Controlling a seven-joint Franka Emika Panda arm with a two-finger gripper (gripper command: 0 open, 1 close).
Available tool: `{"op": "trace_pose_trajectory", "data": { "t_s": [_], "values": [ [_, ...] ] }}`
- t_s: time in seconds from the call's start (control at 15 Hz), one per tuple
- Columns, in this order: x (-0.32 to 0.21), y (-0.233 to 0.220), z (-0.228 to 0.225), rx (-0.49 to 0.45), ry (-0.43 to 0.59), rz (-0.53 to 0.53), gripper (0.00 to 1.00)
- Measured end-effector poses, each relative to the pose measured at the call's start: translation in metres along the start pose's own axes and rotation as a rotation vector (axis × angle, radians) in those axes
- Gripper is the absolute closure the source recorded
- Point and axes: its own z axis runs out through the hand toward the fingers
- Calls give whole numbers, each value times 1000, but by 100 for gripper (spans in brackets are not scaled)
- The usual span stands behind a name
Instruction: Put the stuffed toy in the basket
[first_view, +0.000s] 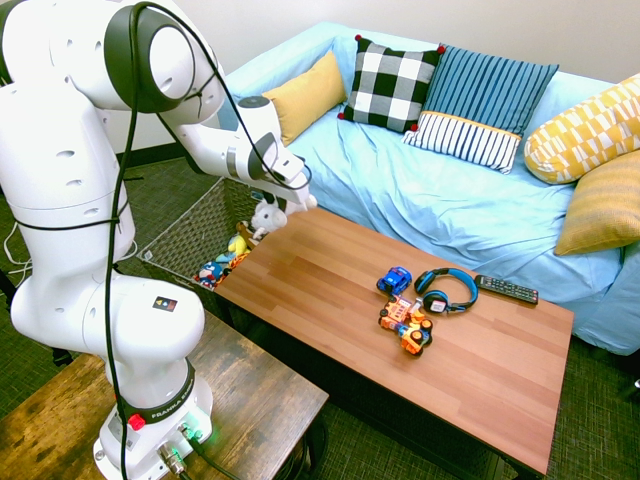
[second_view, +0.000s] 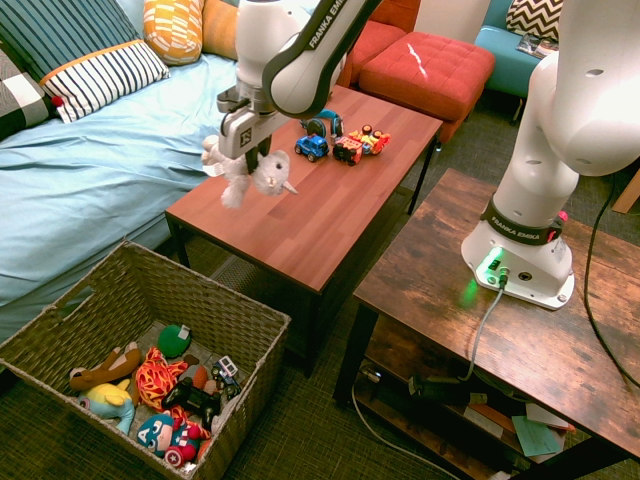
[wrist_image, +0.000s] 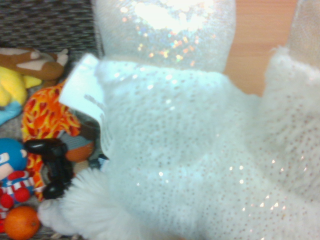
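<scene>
Your stuffed toy (second_view: 252, 172) is small, fluffy and white, with sparkly patches and a white tag visible in the wrist view. It hangs upper left of centre in the second exterior view, clear above the end of the wooden coffee table (second_view: 320, 200). Your gripper (second_view: 247, 150) points straight down, fingers pinched on the toy. The toy's long axis lies roughly level, horn toward the right. The basket (second_view: 235, 305) sits lower left, apart.

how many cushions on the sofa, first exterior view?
5, all along the sofa back: plain yellow, black-white check, blue striped, yellow patterned, ribbed yellow at the frame's right edge. More may sit out of frame.
</scene>
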Motion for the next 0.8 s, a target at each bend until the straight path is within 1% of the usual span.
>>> {"op": "trace_pose_trajectory", "data": {
  "t_s": [0.13, 0.27, 0.4, 0.53, 0.6, 0.8],
  "values": [
    [-35, -37, 0, 3, -10, -29, 100],
    [-71, -70, 14, -1, -22, -53, 100],
    [-103, -97, 41, -20, -18, -72, 100],
    [-129, -118, 74, -60, -15, -88, 100],
    [-136, -125, 90, -81, -13, -92, 0],
    [-137, -145, 120, -107, 0, -92, 0]
  ]
}}
